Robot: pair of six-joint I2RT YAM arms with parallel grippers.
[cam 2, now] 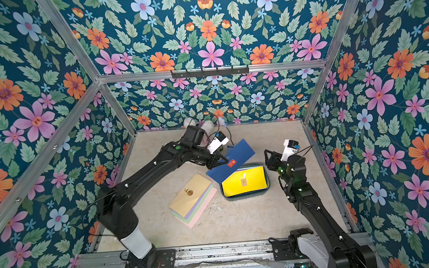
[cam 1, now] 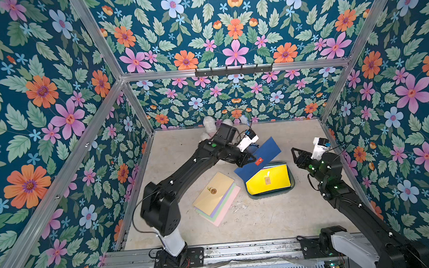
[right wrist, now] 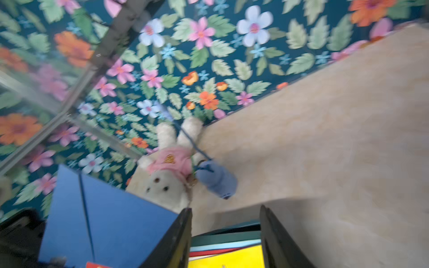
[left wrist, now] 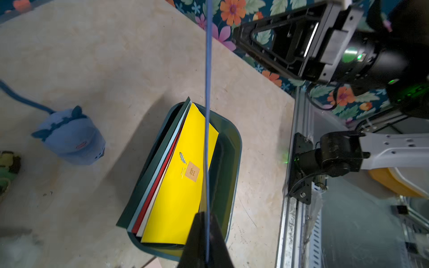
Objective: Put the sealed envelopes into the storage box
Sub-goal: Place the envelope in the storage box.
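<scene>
On the worktop, left of middle: stack of envelopes (cam 1: 216, 199) lying flat, cream on top, lilac, green and pink edges fanned out beneath; apart from the box (cam 1: 269, 195).
Left fingers (cam 1: 253, 160): clenched on one long edge of a navy envelope (cam 1: 261, 152), close to its red sticker.
Navy envelope: held off the worktop, tilted, low corner above the box's far left part; seen edge-on in the left wrist view.
Box: right of the stack; yellow envelope (cam 1: 267, 178) on top inside, with red, pale blue and dark green edges under it.
Right fingers (cam 1: 295, 153): spread apart, gripping nothing, just beside the box's right rim.
Back edge: plush rabbit (right wrist: 167, 183) with small blue toy (right wrist: 217, 179) near it.
</scene>
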